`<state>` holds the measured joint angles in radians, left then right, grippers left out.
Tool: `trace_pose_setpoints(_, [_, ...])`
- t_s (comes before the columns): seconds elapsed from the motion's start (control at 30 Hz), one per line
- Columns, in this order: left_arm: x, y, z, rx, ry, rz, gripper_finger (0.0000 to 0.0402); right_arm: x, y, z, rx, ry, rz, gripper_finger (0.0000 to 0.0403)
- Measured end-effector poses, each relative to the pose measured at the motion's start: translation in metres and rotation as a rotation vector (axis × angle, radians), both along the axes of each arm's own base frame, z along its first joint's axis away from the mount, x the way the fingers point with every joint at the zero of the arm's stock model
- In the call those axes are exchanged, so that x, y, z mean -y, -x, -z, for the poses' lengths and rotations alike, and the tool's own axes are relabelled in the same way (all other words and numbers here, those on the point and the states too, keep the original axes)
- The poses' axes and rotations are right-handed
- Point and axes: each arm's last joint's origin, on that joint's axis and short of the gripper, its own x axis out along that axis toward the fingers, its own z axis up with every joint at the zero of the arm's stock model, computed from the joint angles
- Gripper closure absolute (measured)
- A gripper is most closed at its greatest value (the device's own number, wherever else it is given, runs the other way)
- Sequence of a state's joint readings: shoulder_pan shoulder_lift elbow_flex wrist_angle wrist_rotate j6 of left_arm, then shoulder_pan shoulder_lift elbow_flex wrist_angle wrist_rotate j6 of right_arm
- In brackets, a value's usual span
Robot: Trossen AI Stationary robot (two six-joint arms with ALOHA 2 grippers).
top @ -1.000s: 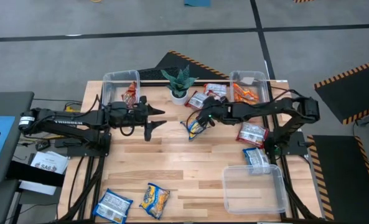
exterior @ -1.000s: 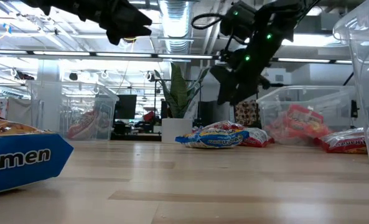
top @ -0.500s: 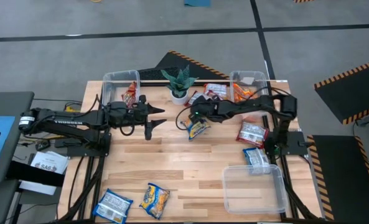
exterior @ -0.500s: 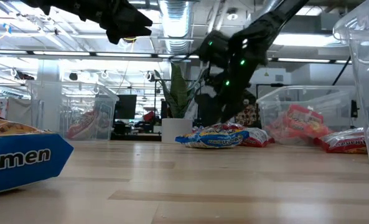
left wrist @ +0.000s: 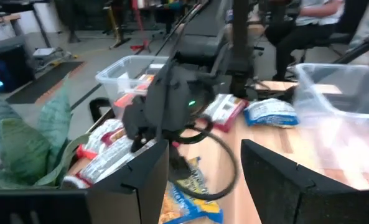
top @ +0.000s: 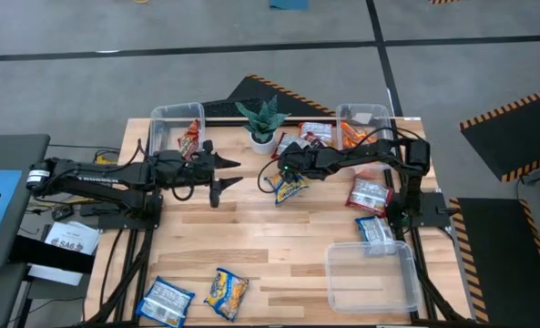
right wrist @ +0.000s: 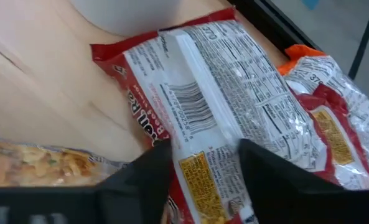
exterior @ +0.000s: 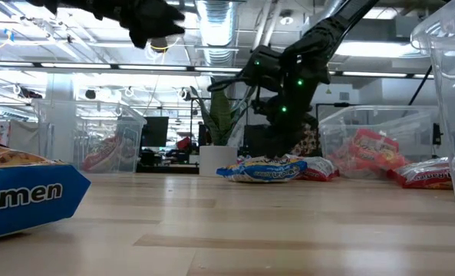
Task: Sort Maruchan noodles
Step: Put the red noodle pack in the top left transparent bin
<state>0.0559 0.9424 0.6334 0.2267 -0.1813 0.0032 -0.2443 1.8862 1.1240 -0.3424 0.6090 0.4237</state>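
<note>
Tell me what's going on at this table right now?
A two-armed robot is sorting ramen packets into clear bins. The right gripper is down among the packets beside the potted plant, its fingers straddling a red-and-white packet that lies face down on the table; it is not lifted yet. The left gripper hovers open and empty above the table, left of centre. Other packets lie loose on the table, and some are already in the two far bins.

A robotics lab or workshop: exposed ceiling ducts, fluorescent lights, hazard-striped floor mats and a seated person at workstations behind.
</note>
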Motion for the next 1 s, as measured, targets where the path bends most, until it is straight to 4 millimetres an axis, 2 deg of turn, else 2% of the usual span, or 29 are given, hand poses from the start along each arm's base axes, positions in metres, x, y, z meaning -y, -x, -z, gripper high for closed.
trace_pose_setpoints(0.2, [0.018,0.021,-0.021,0.112,-0.015,0.136,0.0214,0.0,0.001,0.005,-0.058,0.012,-0.017,0.0358])
trace_pose_setpoints(0.27, [0.024,0.03,-0.025,0.13,-0.017,0.171,0.0214,-0.002,-0.001,0.009,-0.071,0.006,-0.047,0.0388])
trace_pose_setpoints(0.37, [0.032,0.04,-0.03,0.155,-0.024,0.209,0.0214,-0.009,-0.001,0.013,-0.091,-0.019,-0.078,0.0389])
trace_pose_setpoints(0.47, [0.036,0.047,-0.032,0.171,-0.043,0.202,0.0214,-0.019,-0.003,0.007,-0.078,-0.022,-0.112,0.0396])
trace_pose_setpoints(0.7, [0.034,0.059,-0.027,0.182,-0.074,0.06,0.0214,-0.05,-0.004,-0.034,0.06,0.0,-0.22,0.0396])
trace_pose_setpoints(0.87, [0.034,0.061,-0.027,0.18,-0.072,0.054,0.0214,-0.075,-0.005,-0.069,0.199,0.043,-0.323,0.0396])
trace_pose_setpoints(1.0, [0.034,0.061,-0.027,0.18,-0.07,0.053,0.0214,-0.092,-0.009,-0.087,0.301,0.081,-0.415,0.0396])
